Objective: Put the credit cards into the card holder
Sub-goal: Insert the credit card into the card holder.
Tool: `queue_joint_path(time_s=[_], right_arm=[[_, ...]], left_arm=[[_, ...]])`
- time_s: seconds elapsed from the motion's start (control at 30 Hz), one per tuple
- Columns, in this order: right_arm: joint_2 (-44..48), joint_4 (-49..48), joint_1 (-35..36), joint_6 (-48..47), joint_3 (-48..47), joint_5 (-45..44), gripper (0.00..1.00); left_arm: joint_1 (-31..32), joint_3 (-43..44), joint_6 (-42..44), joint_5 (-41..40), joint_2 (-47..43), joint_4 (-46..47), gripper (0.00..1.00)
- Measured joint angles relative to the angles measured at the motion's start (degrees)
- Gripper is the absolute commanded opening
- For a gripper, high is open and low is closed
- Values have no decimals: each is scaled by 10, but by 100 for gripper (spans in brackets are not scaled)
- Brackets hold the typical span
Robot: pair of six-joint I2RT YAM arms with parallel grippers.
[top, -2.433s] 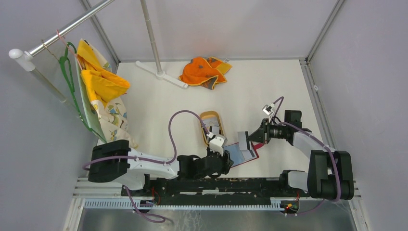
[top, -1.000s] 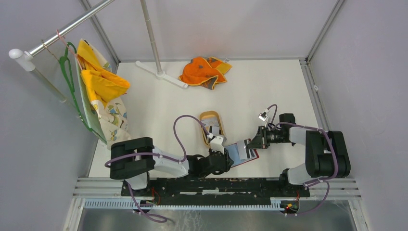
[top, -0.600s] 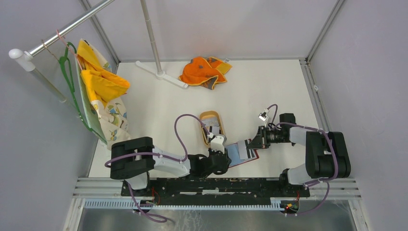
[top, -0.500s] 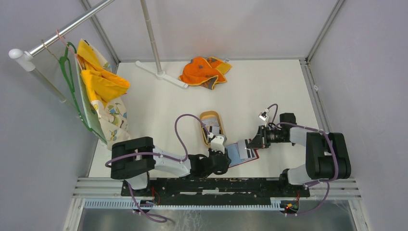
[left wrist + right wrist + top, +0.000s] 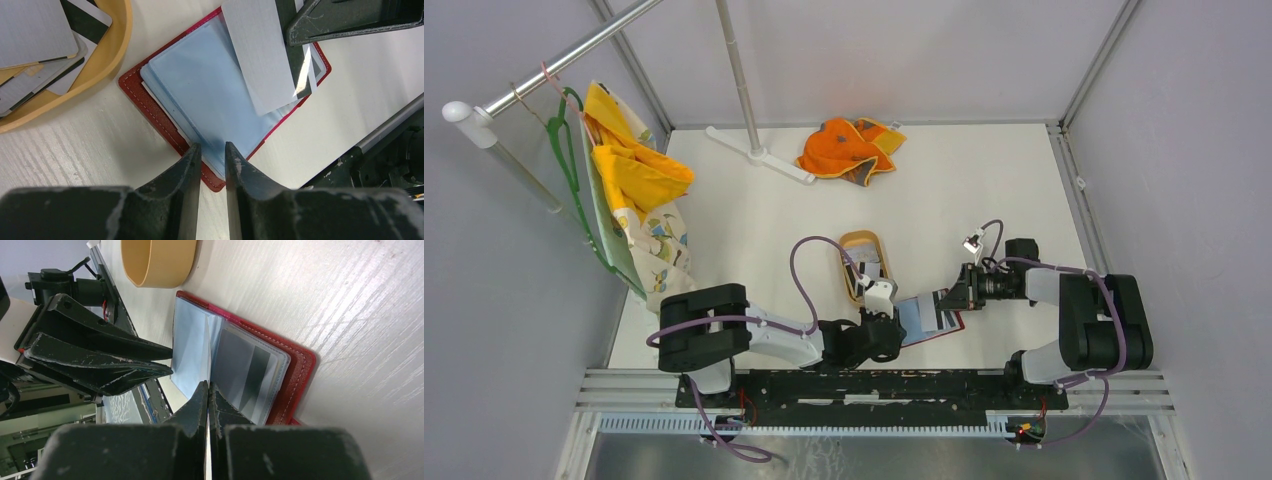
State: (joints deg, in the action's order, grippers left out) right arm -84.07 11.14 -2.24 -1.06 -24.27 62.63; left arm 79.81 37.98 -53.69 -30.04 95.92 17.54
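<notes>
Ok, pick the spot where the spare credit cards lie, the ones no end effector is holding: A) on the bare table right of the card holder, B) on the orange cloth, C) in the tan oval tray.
C: the left wrist view shows the grey and striped credit cards stacked inside the tan oval tray, beside the open red card holder.

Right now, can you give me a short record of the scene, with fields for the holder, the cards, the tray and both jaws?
holder: red, lying open on the table, blue sleeves up
held card: grey with a dark stripe, tilted over the sleeves; whether it has entered one cannot be told
tray: tan, beside the holder
other cards: in the tray
right jaws: shut on the held card
left jaws: a narrow gap apart at the holder's near edge; grip unclear
</notes>
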Motion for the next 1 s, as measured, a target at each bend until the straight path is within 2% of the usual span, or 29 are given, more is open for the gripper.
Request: queue_joint_path(time_s=[0.57,1.0], right_arm=[[-5,31,11,-12,2,-13,0],[-4,31,15,47,2,-59,0]], left_arm=[[0,10,0,-1,4,-12,31],[0,16,0,-3,9,-14,31]])
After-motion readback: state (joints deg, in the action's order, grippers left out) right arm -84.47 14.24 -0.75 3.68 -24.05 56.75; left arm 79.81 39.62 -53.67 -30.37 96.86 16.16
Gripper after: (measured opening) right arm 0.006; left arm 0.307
